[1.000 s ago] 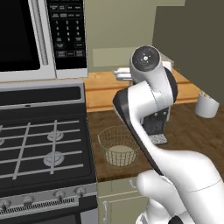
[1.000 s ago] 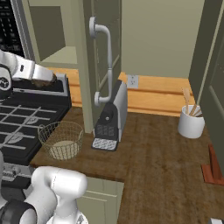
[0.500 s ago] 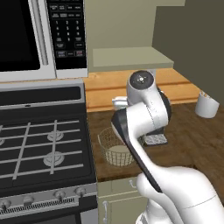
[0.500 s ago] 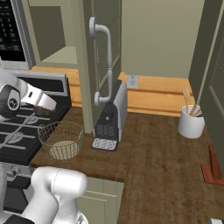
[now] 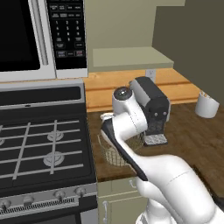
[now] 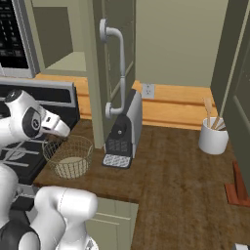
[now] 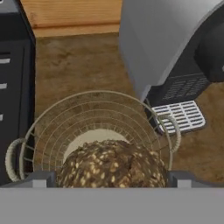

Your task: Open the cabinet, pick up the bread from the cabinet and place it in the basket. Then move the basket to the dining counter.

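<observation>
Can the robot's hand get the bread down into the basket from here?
Probably yes. In the hand view the bread sits between the fingertips, right above the basket, whose open top has nothing over it. The coffee machine stands beside the basket, not over it.

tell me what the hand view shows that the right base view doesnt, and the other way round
The hand view alone shows the bread clearly, a dark seeded lump between the gripper fingers, above the basket. The right base view alone shows the cabinet door swung open with its silver bar handle, and a white utensil cup. Both show the basket and the coffee machine on the brown worktop.
</observation>
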